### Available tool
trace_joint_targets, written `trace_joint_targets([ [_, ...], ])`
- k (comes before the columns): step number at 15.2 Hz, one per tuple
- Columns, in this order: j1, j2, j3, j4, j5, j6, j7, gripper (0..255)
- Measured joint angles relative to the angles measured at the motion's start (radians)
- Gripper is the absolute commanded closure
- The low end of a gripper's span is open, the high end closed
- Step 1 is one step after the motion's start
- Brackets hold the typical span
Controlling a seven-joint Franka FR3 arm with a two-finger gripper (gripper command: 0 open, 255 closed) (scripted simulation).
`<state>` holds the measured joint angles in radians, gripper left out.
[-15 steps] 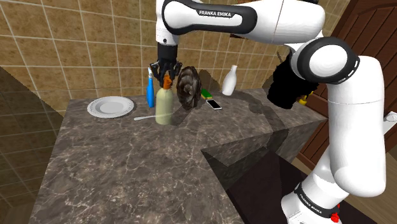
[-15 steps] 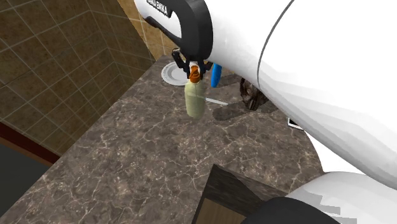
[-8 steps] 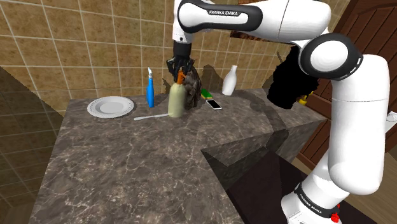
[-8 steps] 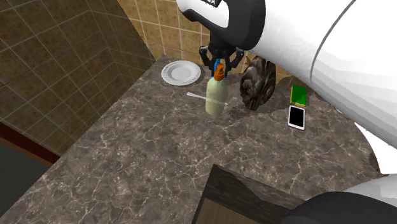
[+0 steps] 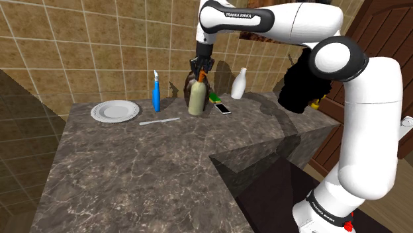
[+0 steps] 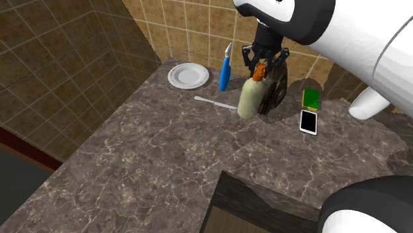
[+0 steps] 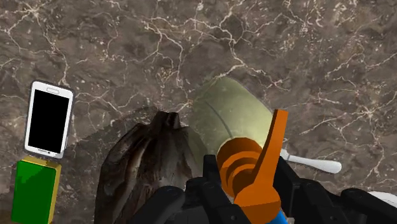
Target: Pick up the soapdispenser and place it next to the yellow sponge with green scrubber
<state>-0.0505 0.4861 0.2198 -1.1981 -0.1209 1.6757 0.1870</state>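
Note:
The soap dispenser (image 5: 196, 100) is a pale olive bottle with an orange pump. My gripper (image 5: 199, 75) is shut on the pump from above, and the bottle hangs upright under it, low over the dark marble counter (image 5: 132, 165). Seen from the second exterior view, the dispenser (image 6: 249, 99) is just in front of a dark brown crumpled object (image 6: 276, 89), with the gripper (image 6: 263, 67) over it. The wrist view has the gripper (image 7: 245, 188) clasping the pump, the dispenser (image 7: 229, 118) below it, and the green-topped yellow sponge (image 7: 32, 191) to the left of the brown object. That sponge (image 6: 310, 98) (image 5: 215, 97) lies near the wall.
A black-screened phone (image 6: 308, 122) (image 7: 49, 119) lies beside the sponge. A white utensil (image 5: 159, 121), a blue bottle (image 5: 156, 96) and a white plate (image 5: 114, 110) sit toward the shoulder view's left. A white bottle (image 5: 239, 84) stands by the tiled wall.
My gripper has carried the dispenser toward the shoulder view's right, from beside the blue bottle, over the utensil, to the front of the brown object, closer to the sponge.

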Motion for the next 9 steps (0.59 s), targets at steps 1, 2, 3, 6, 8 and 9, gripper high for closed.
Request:
trace_joint_targets([
  [1,-0.01,0.011,-0.004,0.017,0.0,-0.006,-0.016,255],
  [2,-0.025,0.021,-0.01,0.036,0.001,-0.013,-0.039,255],
  [3,-0.043,0.016,-0.015,0.022,0.004,-0.004,-0.059,255],
  [6,-0.08,0.065,-0.031,0.102,0.004,-0.033,-0.117,255],
  [8,-0.104,0.093,-0.04,0.145,0.004,-0.047,-0.154,255],
  [9,-0.119,0.095,-0.044,0.144,0.006,-0.044,-0.172,255],
])
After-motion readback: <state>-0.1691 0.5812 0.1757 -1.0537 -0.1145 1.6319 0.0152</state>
